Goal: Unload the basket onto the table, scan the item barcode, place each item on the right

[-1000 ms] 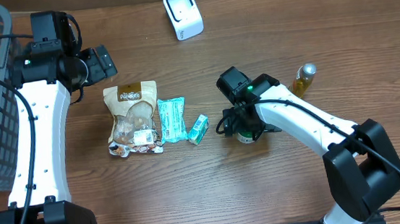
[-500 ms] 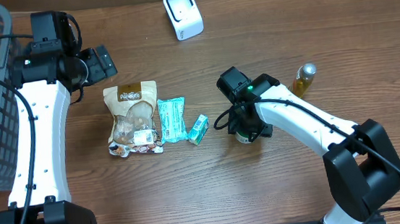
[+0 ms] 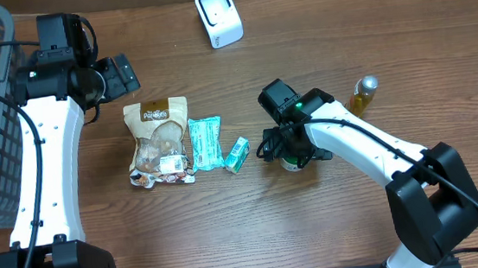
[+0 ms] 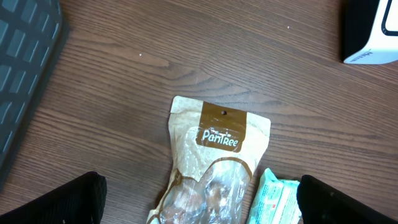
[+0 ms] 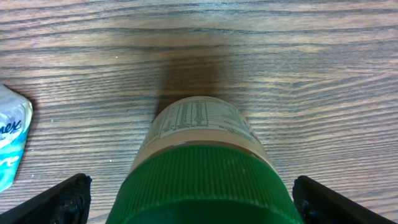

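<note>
jar pick-up: handling note

jar (image 5: 199, 130) w/ green ribbed lid stands upright on surface (image 3: 257, 236), just right of small teal box (image 3: 237, 154), well apart from white scanner (image 3: 218, 16) at far edge. right pincer (image 5: 189, 186) released, jaws wide either side of lid, no contact seen. left pincer (image 4: 199, 186) also released, empty, over snack pouch (image 4: 214, 162). judgement: jar rigid, prob. moderate wt; glass or plastic unclear, so treat as breakable. label wall smooth, may slip; ribbed lid gives better bite. take hold across lid or shoulder, keep label clear. barcode not in view.
</note>
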{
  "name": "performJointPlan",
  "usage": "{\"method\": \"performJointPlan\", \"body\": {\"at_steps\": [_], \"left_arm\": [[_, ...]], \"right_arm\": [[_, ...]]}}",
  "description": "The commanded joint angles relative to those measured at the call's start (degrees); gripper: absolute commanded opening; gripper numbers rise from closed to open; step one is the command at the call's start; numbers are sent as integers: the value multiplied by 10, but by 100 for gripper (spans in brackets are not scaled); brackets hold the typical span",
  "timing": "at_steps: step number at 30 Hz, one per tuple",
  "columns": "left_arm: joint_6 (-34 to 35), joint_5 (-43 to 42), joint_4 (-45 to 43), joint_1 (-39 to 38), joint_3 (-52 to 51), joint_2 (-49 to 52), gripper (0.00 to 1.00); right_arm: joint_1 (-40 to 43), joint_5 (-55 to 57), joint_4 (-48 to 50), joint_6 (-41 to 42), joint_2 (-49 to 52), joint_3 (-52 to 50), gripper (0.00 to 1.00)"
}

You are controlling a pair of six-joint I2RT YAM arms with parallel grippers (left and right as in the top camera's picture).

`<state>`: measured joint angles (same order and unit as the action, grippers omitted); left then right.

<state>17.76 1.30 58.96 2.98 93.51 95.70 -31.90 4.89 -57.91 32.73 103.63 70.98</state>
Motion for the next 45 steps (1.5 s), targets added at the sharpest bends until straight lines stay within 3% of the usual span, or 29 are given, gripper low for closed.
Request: {"method": "performJointPlan", "body": {"at_steps": [1,17,37,45], "left_arm": [[-4,4,0,-4,5,-1,100],[-4,4,0,-4,5,-1,100],[-4,4,0,-4,5,-1,100],[-4,4,0,-4,5,-1,99]], "right_arm": [[2,2,3,7,1,-5,100],[2,30,45,5,1,-32,90],[2,28,90,18,1,-70,90],[2,28,90,18,1,-69,79]]}}
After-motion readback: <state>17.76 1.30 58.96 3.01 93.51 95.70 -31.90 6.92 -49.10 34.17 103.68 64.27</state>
